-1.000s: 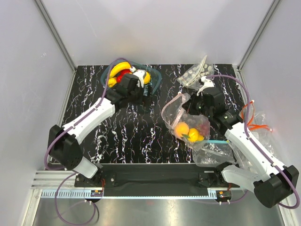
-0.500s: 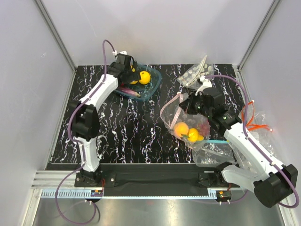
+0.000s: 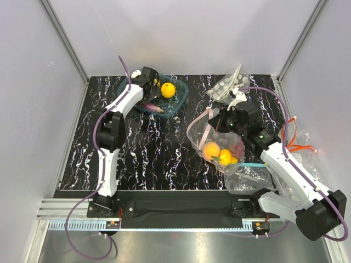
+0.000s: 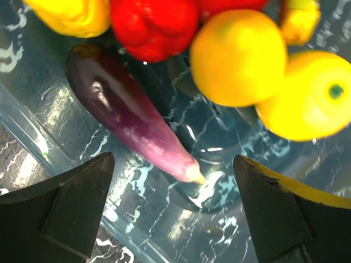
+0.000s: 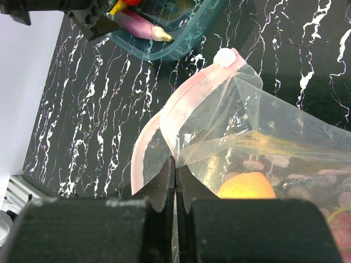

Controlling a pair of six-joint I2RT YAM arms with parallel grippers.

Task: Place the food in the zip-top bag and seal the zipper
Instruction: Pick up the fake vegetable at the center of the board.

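The dotted zip-top bag lies mid-right on the table with orange and yellow fruits inside. My right gripper is shut on its mouth edge; in the right wrist view the jaws pinch the plastic just below the pink zipper, with an orange fruit behind. My left gripper is open over the teal tray. In the left wrist view it straddles the tip of a purple eggplant, with two round yellow-orange fruits and a red pepper beyond.
A second clear bag with a teal-blue strip lies at the right front. Another clear bag sits at the back right. Orange cords hang by the right wall. The tray's rim shows in the right wrist view.
My left arm has swung up and stretched toward the tray's back-left, lowering its open gripper among the fruits. My right gripper still holds the bag, almost unmoved.
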